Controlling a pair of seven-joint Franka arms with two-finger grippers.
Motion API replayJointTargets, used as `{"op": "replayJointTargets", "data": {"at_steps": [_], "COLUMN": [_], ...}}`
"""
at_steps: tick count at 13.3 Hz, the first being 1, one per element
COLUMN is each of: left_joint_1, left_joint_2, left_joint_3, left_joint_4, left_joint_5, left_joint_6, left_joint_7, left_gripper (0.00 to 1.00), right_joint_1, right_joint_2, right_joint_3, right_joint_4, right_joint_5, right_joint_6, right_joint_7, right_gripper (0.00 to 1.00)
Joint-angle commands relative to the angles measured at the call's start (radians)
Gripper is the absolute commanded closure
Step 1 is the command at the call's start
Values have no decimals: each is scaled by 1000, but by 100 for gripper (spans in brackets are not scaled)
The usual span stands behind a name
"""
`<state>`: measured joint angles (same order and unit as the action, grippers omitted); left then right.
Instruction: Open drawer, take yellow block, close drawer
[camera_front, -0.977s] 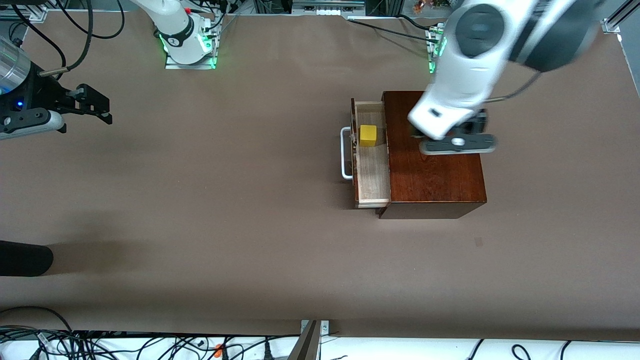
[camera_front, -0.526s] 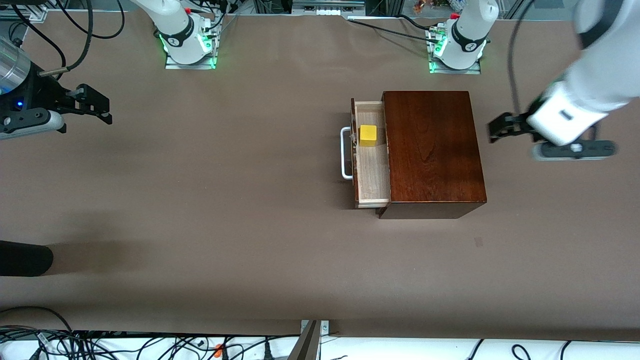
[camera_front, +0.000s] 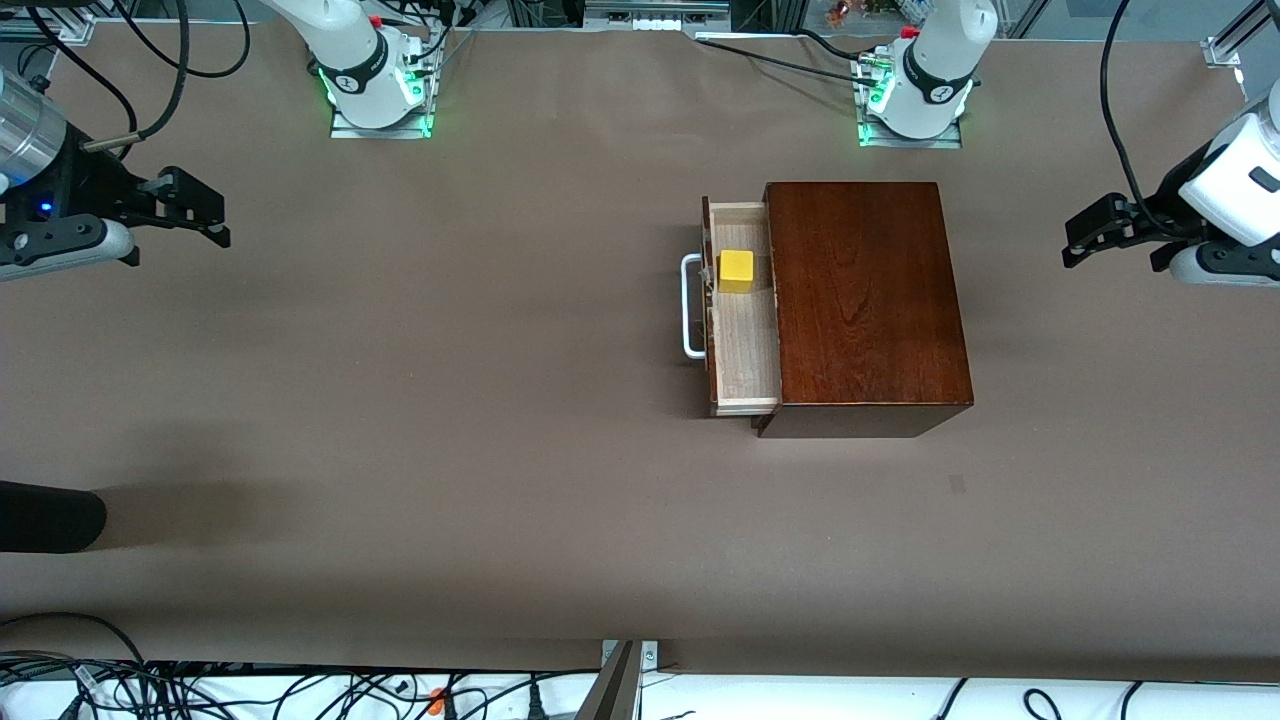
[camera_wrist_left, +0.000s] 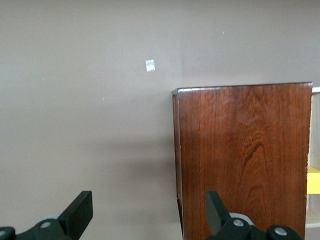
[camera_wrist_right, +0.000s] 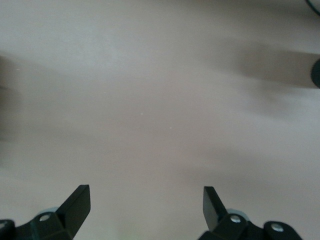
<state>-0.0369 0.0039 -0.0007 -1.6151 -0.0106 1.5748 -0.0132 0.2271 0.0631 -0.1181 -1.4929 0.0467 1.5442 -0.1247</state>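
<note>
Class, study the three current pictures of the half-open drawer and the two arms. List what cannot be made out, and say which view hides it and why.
- Drawer: its inner part is hidden under the box top, front view.
- Block: cut off by the picture edge in the left wrist view.
- Handle: absent from both wrist views.
- Left arm: cut off by the front view's edge.
- Right wrist view: only bare table, blurred.

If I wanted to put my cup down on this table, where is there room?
Plenty: the wide brown stretch between the right gripper and the drawer's handle, and the strip nearer the camera than the wooden box. It is tight only in the open drawer, where the yellow block sits. The left gripper hovers open past the box.
</note>
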Motion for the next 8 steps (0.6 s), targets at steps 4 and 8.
{"op": "replayJointTargets", "data": {"at_steps": [4, 8], "left_joint_1": [-5, -3], "left_joint_2": [-33, -32], "left_joint_3": [-12, -4], "left_joint_4": [-8, -8], "left_joint_5": [24, 26], "left_joint_6": [-15, -16], "left_joint_7": [29, 29], "left_gripper": [0, 0], "right_joint_1": [52, 136], "right_joint_2": [114, 145], "right_joint_3": [41, 164], "right_joint_4": [6, 11], "right_joint_5": [33, 48], "right_joint_6": [-18, 66], "right_joint_7": [-39, -145], "right_gripper": [0, 0]}}
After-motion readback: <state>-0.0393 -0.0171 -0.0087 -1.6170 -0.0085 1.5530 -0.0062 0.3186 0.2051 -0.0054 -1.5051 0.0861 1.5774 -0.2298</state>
